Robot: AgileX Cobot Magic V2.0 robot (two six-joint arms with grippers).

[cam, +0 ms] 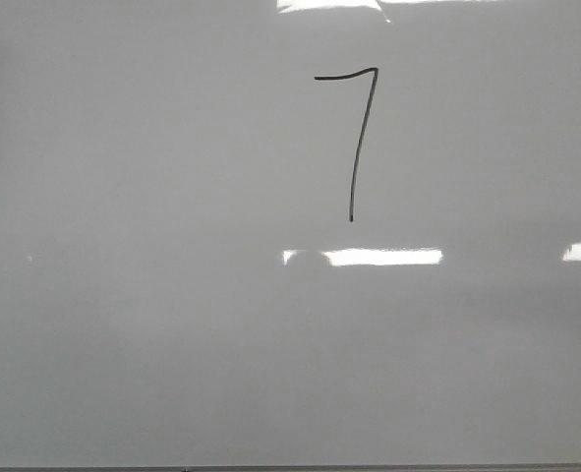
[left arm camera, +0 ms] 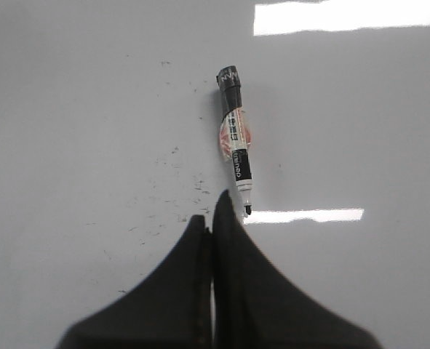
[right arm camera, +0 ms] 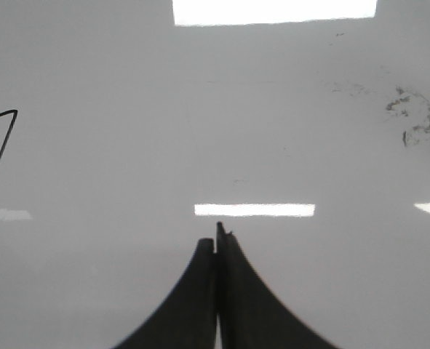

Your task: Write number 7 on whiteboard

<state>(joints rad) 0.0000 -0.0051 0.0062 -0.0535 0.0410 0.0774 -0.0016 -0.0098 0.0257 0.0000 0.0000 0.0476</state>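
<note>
Number 7 (cam: 354,138) sits drawn on the whiteboard (cam: 123,295). I see the marker (left arm camera: 234,149) lying free at twelve o'clock off my closed left gripper (left arm camera: 218,207), long axis toward it; right gripper (right arm camera: 216,236) closed, empty.

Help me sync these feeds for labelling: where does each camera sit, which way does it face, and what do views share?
Front: faces forward over the whiteboard, seeing the number 7; no robot parts.
Left wrist: on the left arm, looking past the shut left gripper at a marker lying on the board.
Right wrist: on the right arm, past the shut right gripper; the 7 shows here too.
</note>
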